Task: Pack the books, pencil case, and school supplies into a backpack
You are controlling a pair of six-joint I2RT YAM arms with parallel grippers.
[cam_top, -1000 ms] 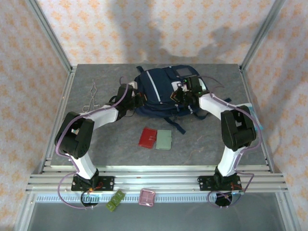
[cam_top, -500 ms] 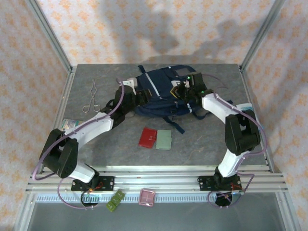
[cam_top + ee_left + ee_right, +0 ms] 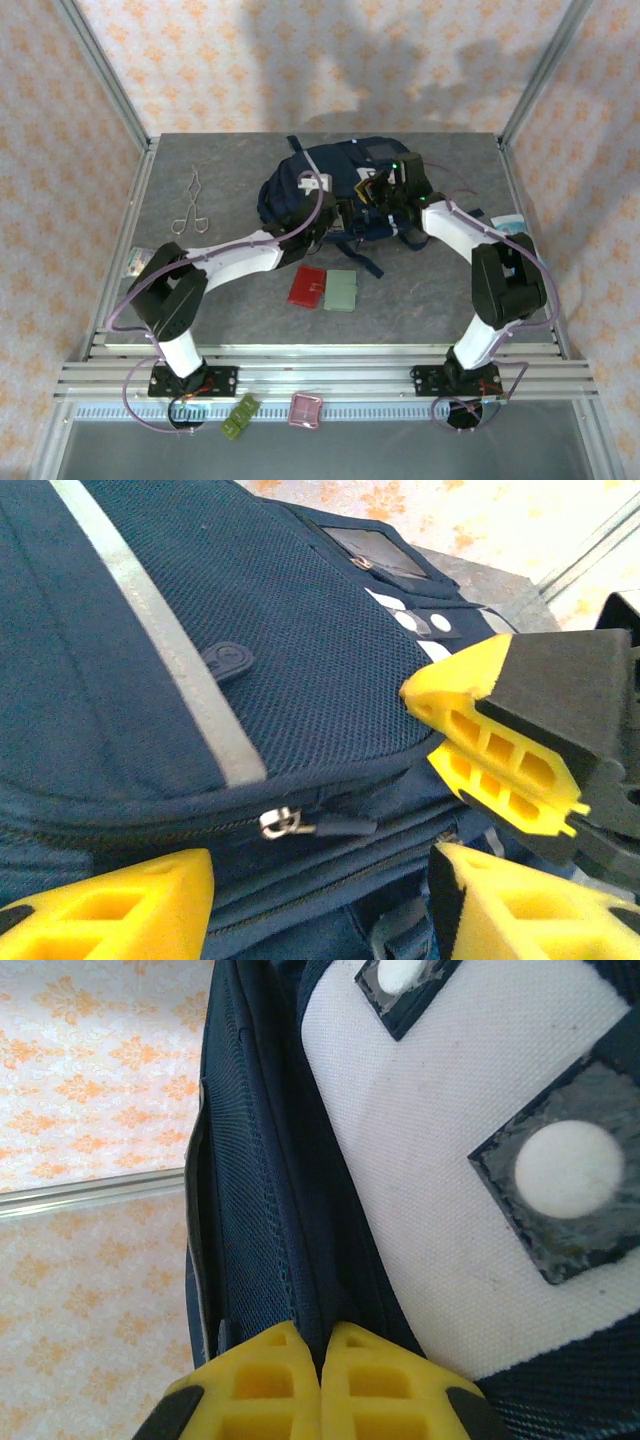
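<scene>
The grey table (image 3: 420, 290) has a flat, bare top. A big blue backpack (image 3: 345, 165) lies on it near the back, in the middle. In front of the backpack lie a red case (image 3: 306, 285) and a green case (image 3: 342, 291), side by side and touching. A thin metal tool (image 3: 188, 203) lies far to the left. A light-blue packet (image 3: 135, 262) sits at the right edge.

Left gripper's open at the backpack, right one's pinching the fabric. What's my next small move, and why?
Probably ease the left gripper forward and close it on the zipper pull. Its jaws stand open just short of the pull, the backpack looks zipped there, and the right gripper is shut on the backpack's edge, which should brace the bag.
</scene>
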